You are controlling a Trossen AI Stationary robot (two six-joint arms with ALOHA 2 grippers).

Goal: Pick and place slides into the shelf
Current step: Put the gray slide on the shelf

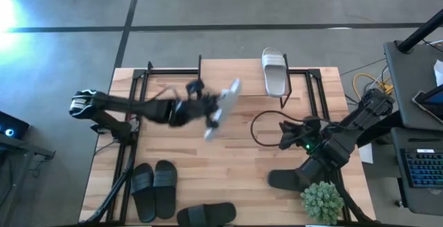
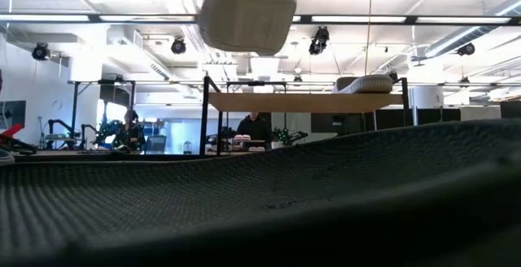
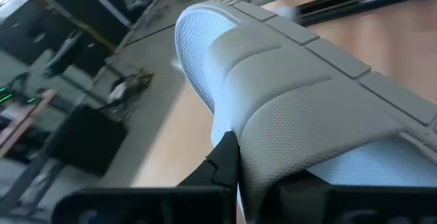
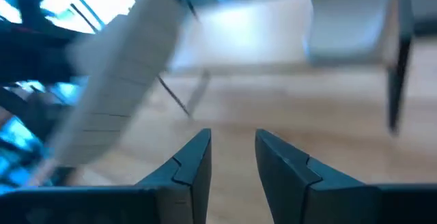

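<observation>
**Left pincer carrying white slide, mid-air over worktop**

Left pincer (image 1: 208, 111) is clamped on a white slide (image 1: 223, 107), held tilted above the worktop (image 1: 228, 165), just short of the shelf (image 1: 304, 82). In the left wrist view the slide (image 3: 300, 108) fills the frame, strap side toward the camera, one finger (image 3: 222, 159) pressed against the strap edge. In the low view the same slide (image 2: 247, 19) hangs high, above the level of the shelf plank (image 2: 301, 102).

Second white slide (image 1: 275, 71) already lies on the shelf top, toward its right half; the low view shows it (image 2: 366, 83) flat on the plank.

Black slides: a pair (image 1: 154, 189) side by side at the near left of the worktop, one (image 1: 205, 215) at the near edge, one (image 1: 287, 179) beside the plant (image 1: 321, 201).

Right pincer (image 1: 287, 135) is raised over the right side of the worktop, jaws parted with a narrow gap, holding nothing. Its wrist view shows both fingers (image 4: 194, 166) clear, the carried white slide (image 4: 113, 94) blurred farther off.

People are visible in the room behind the shelf in the low view.
</observation>
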